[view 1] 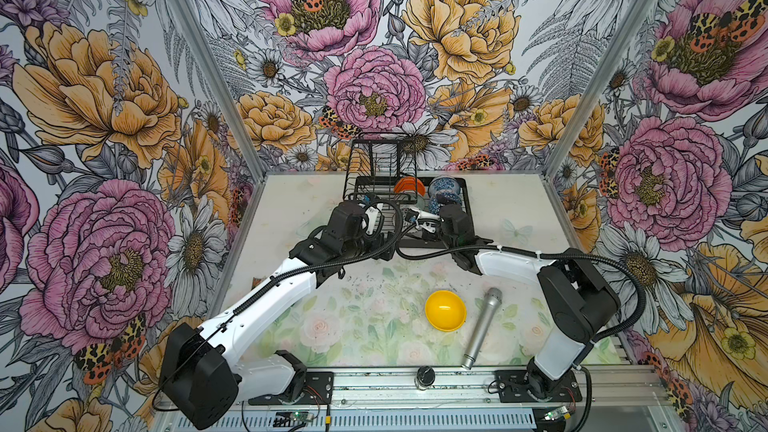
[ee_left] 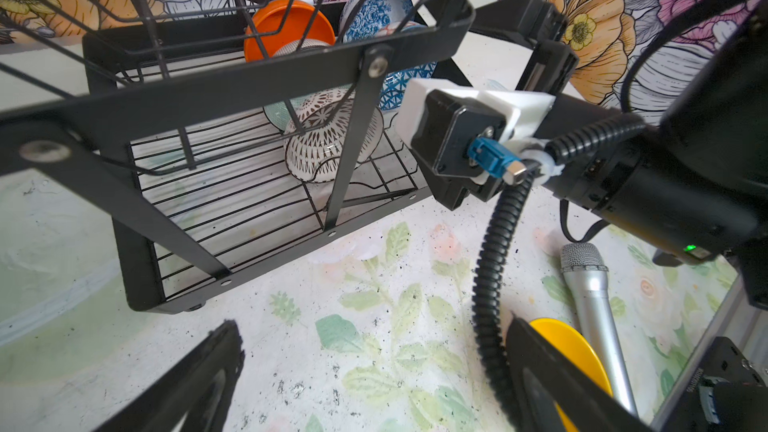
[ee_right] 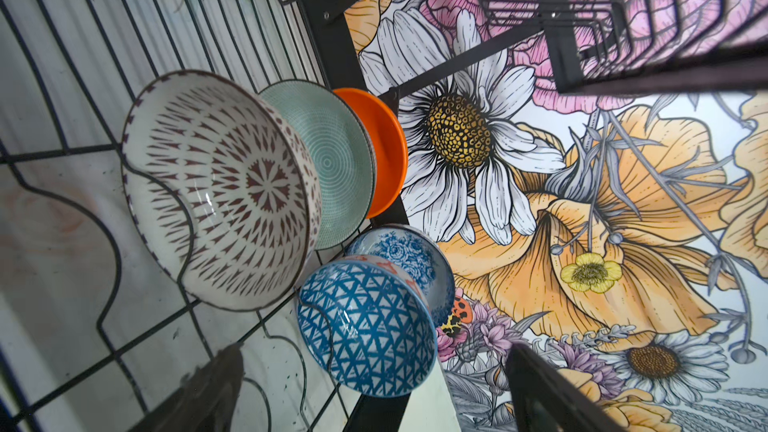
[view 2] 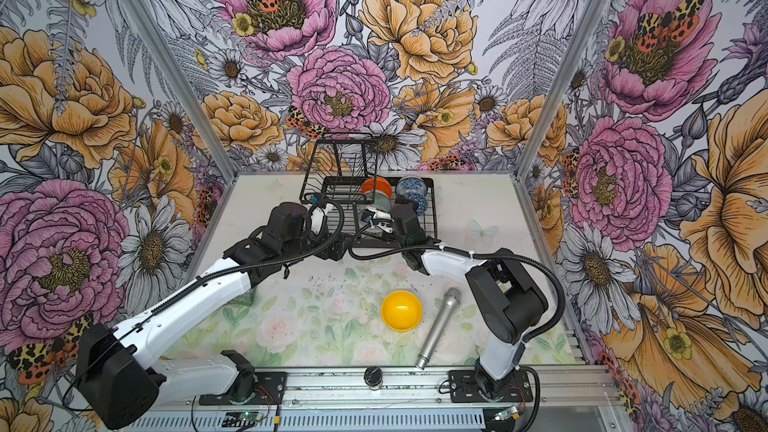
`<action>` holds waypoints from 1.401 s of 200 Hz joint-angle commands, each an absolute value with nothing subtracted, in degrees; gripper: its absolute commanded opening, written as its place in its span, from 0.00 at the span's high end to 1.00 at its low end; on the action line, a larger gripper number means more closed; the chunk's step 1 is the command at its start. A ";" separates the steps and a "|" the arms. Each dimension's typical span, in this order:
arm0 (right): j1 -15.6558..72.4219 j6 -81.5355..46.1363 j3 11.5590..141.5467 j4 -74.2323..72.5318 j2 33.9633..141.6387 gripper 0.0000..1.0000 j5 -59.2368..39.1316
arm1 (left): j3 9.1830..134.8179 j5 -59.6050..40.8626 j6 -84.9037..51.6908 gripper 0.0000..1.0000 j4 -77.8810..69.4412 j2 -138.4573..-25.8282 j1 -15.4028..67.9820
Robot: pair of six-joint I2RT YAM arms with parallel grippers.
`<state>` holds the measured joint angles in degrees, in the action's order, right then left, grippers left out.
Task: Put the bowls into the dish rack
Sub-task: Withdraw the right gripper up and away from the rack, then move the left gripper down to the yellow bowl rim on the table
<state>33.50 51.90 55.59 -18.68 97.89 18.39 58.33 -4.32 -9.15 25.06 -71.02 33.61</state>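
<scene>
While the right tool (ee_right: 374,359) hangs spread near the lattice bowl (ee_right: 220,189), a sloppy exit could topple it. Left tool (ee_left: 374,326) is spread too.

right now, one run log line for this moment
dish rack: five bowls in | yellow bowl: on table | jaws: both open, empty

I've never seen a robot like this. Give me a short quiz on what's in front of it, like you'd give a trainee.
1. True or false: the yellow bowl already sits in the dish rack.
2. What lies right beside the yellow bowl? A) a spoon B) a microphone C) a plate
3. How many bowls stand in the dish rack, going by the right wrist view?

Key: 1 false; 2 B; 3 five.
</scene>
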 commanded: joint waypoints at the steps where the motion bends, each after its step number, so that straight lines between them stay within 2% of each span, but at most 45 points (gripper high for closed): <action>1: 34.26 47.76 54.84 -13.25 92.45 0.00 19.63 | 58.67 -3.09 -8.71 0.01 25.61 -71.41 32.88; 39: 34.45 38.01 54.14 -5.10 85.10 0.01 17.52 | 58.68 -1.43 -8.86 0.01 25.67 -70.84 32.83; 81: 34.54 24.17 58.81 8.80 80.04 0.01 20.37 | 59.06 -1.86 -9.05 0.01 25.76 -71.53 32.78; 134: 34.06 7.91 60.27 16.72 72.04 0.01 22.08 | 59.20 -1.70 -10.71 0.01 25.71 -72.11 33.95; 156: 31.34 -0.93 64.63 25.42 72.42 0.00 19.28 | 58.70 -0.88 -11.06 0.01 25.95 -71.91 35.00; 193: 29.37 -6.62 66.81 32.89 74.84 0.01 15.51 | 58.54 0.33 -11.34 0.01 29.15 -71.48 36.29; 280: 25.30 -10.63 68.69 36.14 80.50 0.00 11.95 | 55.81 -2.20 -13.80 0.01 32.84 -71.01 39.58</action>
<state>26.59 -7.99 66.48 35.16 79.31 13.58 57.06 -0.78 -12.16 31.70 -71.46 38.65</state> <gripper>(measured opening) 0.995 0.987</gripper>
